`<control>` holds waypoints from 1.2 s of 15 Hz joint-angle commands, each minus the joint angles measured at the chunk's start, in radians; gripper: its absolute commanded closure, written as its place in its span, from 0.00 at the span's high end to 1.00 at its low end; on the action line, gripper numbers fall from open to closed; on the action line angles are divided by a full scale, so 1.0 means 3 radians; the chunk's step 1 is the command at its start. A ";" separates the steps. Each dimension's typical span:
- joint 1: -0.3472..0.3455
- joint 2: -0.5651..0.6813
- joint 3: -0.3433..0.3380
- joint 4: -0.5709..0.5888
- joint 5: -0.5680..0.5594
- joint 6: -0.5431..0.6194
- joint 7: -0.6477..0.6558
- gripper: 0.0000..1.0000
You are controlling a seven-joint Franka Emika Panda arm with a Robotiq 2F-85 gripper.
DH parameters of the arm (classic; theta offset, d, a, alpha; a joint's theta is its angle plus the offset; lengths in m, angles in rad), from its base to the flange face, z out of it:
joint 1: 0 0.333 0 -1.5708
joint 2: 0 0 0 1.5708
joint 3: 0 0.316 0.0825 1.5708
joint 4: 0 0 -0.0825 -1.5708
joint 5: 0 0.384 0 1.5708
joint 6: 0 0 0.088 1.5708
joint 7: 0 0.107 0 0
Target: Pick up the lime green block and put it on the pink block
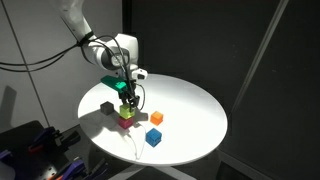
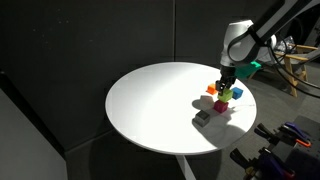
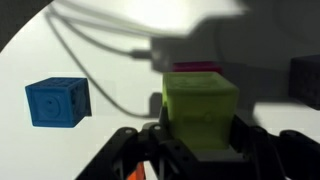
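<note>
My gripper (image 1: 128,100) is shut on the lime green block (image 1: 127,110), with one finger on each side of it. In the wrist view the lime block (image 3: 200,105) fills the space between the jaws (image 3: 198,140). The pink block (image 1: 127,122) sits on the white round table directly under the lime block. Only a thin strip of the pink block (image 3: 193,66) shows past the lime block's far edge. I cannot tell whether the two blocks touch. In an exterior view the lime block (image 2: 226,95) is stacked over the pink block (image 2: 221,106), below the gripper (image 2: 227,84).
An orange cube (image 1: 156,118) and a slightly larger blue cube (image 1: 153,138) lie close by on the white round table (image 1: 190,110). The blue cube (image 3: 58,102) is at the left in the wrist view. The surroundings are dark, and equipment stands beyond the table's edge.
</note>
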 commanded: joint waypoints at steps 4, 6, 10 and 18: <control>-0.0126 -0.0055 0.0188 -0.0114 0.0242 0.0168 -0.0362 0.29; -0.0137 -0.0037 0.0209 -0.0110 0.0291 0.0174 -0.0402 0.29; -0.0154 -0.0024 0.0218 -0.0099 0.0338 0.0168 -0.0440 0.79; -0.0135 -0.0040 0.0182 -0.0102 0.0260 0.0115 -0.0359 1.00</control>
